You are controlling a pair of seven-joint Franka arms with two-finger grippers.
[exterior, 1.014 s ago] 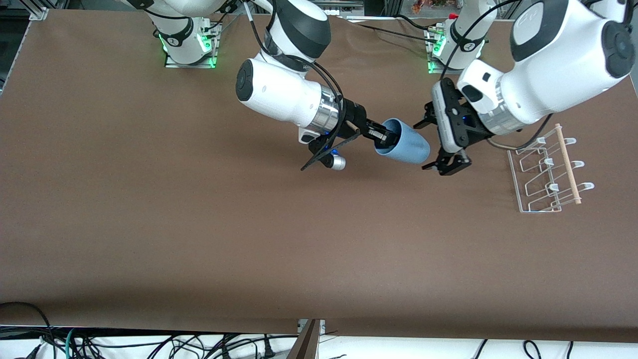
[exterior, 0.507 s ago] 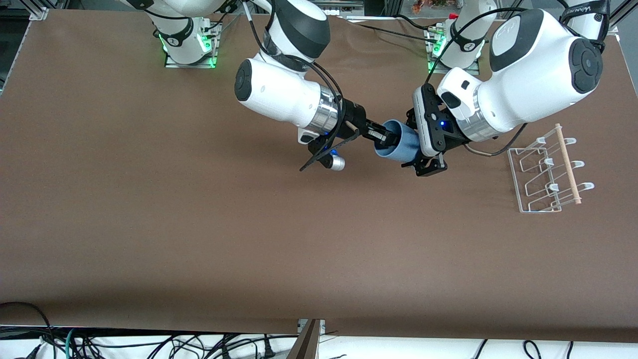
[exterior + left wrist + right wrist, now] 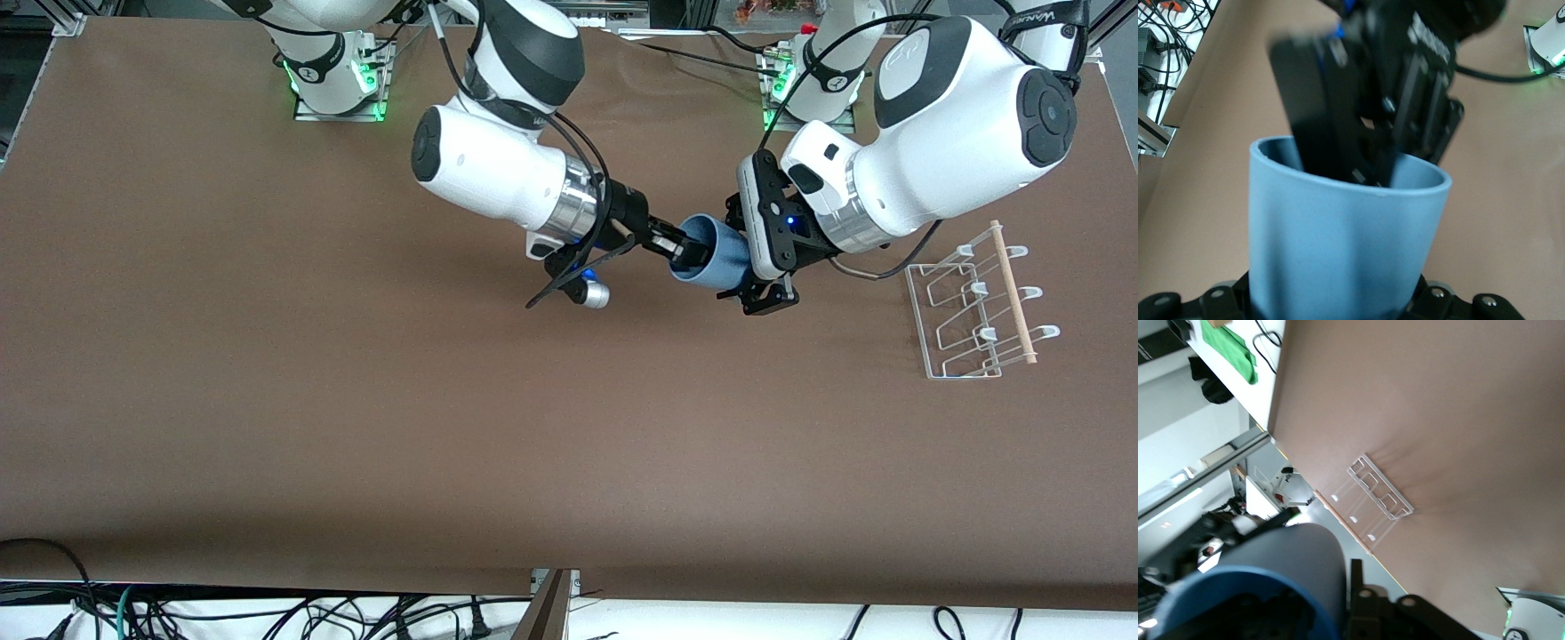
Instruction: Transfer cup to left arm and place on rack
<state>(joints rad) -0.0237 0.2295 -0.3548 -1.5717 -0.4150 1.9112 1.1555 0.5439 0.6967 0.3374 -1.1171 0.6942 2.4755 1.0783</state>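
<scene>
left pincer closing on cup [image 3: 711, 260], right one letting go

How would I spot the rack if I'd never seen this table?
Start at the brown table and look toward the left arm's end. The rack sits there on the surface, clear of both arms. It is the only white wire frame, with looped prongs and a pale wooden rod across them.
</scene>
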